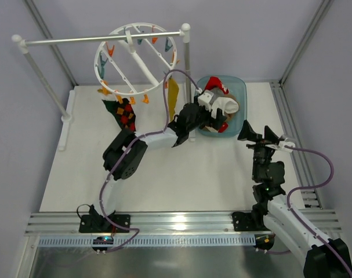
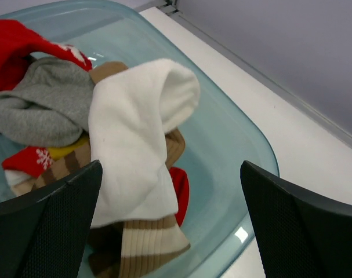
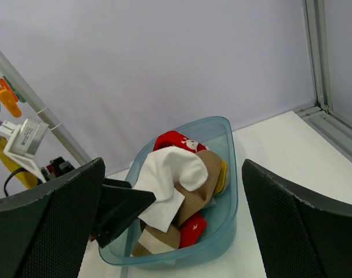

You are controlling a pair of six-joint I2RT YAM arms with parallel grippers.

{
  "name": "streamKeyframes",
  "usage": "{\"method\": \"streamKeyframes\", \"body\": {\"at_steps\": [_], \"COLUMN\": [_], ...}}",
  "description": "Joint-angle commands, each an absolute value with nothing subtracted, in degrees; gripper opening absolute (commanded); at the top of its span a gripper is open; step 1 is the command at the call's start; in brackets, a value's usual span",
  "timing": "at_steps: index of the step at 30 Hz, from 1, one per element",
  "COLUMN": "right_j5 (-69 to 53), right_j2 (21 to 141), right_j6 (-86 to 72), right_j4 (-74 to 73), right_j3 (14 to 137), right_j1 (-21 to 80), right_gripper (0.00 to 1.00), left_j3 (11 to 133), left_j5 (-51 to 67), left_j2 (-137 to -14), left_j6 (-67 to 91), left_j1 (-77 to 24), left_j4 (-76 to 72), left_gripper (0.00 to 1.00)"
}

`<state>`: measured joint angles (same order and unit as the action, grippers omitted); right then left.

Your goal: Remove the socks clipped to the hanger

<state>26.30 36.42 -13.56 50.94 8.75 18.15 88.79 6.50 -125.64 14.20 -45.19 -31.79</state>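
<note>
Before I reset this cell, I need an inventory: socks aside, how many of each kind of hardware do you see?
Round clip hanger: 1
Rail stand: 1
Teal plastic basin: 1
Robot arms: 2
Total: 5

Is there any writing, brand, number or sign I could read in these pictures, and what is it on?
None can be read.
The red sock bears a white snowflake: a pattern, not a word.
The small silver box shows no print clear enough to read.
The tub and the hanger show no marks.
</note>
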Motion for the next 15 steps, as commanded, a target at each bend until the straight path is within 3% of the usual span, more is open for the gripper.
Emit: {"method": "streamKeyframes", "body": {"at_steps": [1, 6, 10, 15], "right_j5": [26.0, 25.1, 23.3, 21.2], "right_j2": [36.6, 35.8, 35.8, 36.4], "right_j6": [-14.0, -14.4, -15.0, -16.5], "right_j4": [54.5, 54.5, 54.7, 55.5], "right_j3": [11.3, 10.9, 11.1, 11.1], "right_j1": [17.9, 18.0, 18.0, 18.0], "right_gripper": [1.0, 1.0, 1.0, 1.0], "left_j3": [81.8, 66.2, 60.6, 51.6], "left_j5": [-2.4, -19.5, -32.0, -44.6], "left_j2": [-115.1, -105.3, -100.2, -101.1], "left_j6": [11.0, 2.6, 2.0, -1.7], "left_j1": [-49.1, -55.0, -55.2, -53.8], "left_j4": [-38.3, -46.5, -45.0, -52.1], "left_gripper": [1.0, 1.0, 1.0, 1.0]}}
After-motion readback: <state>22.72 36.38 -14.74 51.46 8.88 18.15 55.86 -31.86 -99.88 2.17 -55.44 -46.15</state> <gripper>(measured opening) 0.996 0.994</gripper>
